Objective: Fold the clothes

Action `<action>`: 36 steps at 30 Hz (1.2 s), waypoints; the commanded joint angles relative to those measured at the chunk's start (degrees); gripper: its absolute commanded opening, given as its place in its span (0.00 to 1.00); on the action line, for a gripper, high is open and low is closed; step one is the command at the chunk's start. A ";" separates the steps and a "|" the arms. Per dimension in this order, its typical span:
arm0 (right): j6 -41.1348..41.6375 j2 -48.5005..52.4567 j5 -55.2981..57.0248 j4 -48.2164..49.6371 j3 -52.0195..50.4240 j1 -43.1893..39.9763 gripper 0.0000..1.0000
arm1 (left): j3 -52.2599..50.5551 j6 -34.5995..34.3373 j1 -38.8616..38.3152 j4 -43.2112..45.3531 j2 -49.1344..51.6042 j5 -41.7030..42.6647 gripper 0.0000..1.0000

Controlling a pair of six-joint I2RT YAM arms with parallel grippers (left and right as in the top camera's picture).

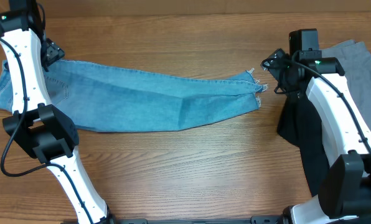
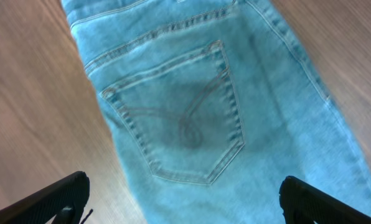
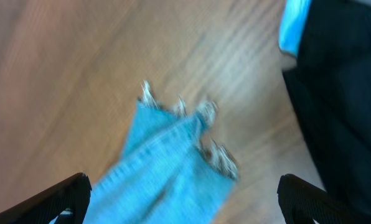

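Across the middle of the brown wooden table (image 1: 192, 174), reading the overhead view as a dial, the light blue denim jeans (image 1: 154, 99) lie stretched out long. The waist is at nine o'clock and the frayed leg hems (image 3: 185, 118) point toward three o'clock. The legs appear to lie one on top of the other, so I judge the lengthwise fold done; the band is flat apart from a soft crease near its middle.

The left gripper (image 2: 184, 186) hangs over the waist end. Its jaws are spread wide with nothing between them, and the stitched back pocket (image 2: 179, 118) lies face up just ahead of them. The right gripper (image 3: 182, 186) hovers just past the hems at three o'clock. Its jaws are also spread and empty, with the hems lying free on the wood; this view is blurred, so finer detail is lost.

What remains, by my reading, is the crosswise folding: bringing the hem end over toward the waist, probably more than once, to make a compact stack. A loose grey fabric garment (image 1: 353, 59) at two o'clock and a crumpled black fabric garment (image 1: 294, 124) near four o'clock lie unfolded, partly under the right arm. Overall the task looks well short of halfway.
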 commanded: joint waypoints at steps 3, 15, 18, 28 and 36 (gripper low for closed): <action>-5.60 -2.86 -3.04 -9.94 0.50 0.00 1.00 | 1.40 1.14 0.00 -4.70 -3.39 0.35 0.99; -17.16 -2.58 -11.45 -13.90 -1.62 1.40 0.78 | -7.08 1.84 0.17 -6.08 -2.93 4.87 0.87; -17.97 -2.25 -14.80 -11.65 -2.36 1.84 0.79 | -11.08 1.79 0.24 -5.62 -2.93 4.79 0.90; -18.47 2.43 -16.98 -8.26 -2.84 3.39 0.83 | -21.66 1.77 1.11 2.84 -2.82 4.79 0.99; -19.32 4.87 -17.25 -8.17 -2.99 3.39 0.84 | -24.81 2.69 4.22 9.92 -2.75 4.79 0.99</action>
